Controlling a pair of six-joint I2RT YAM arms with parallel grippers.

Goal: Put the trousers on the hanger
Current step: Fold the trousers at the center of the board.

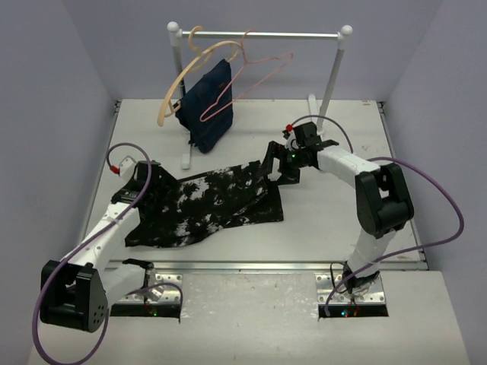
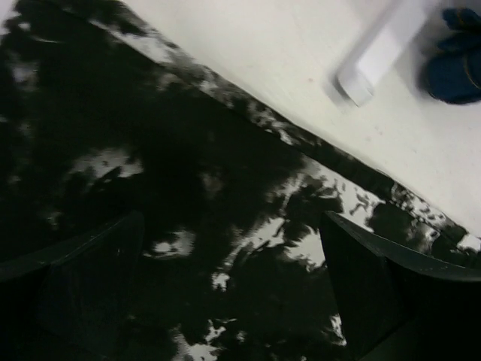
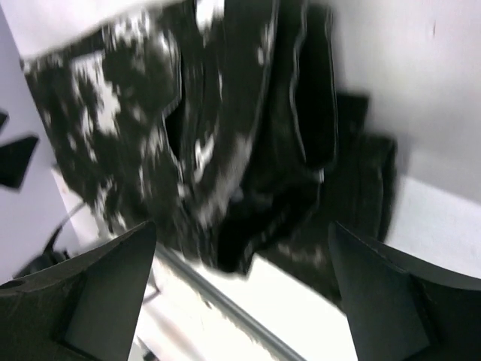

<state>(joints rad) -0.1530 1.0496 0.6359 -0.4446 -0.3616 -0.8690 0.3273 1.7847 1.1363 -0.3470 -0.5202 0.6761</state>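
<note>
The black trousers with white splotches (image 1: 205,201) lie spread flat on the white table. The pink wire hanger (image 1: 251,72) hangs tilted on the rack's rail at the back. My left gripper (image 1: 148,182) is open, low over the trousers' left end; in the left wrist view its fingers (image 2: 83,278) straddle the speckled fabric (image 2: 188,188) with nothing held. My right gripper (image 1: 274,163) is open at the trousers' upper right corner. In the blurred right wrist view it (image 3: 244,301) is above the crumpled fabric edge (image 3: 225,150) and is empty.
A white clothes rack (image 1: 266,34) stands at the back of the table; its foot shows in the left wrist view (image 2: 376,56). A tan wooden hanger (image 1: 179,84) and a navy blue garment (image 1: 209,103) hang on it beside the pink hanger. Walls enclose the table.
</note>
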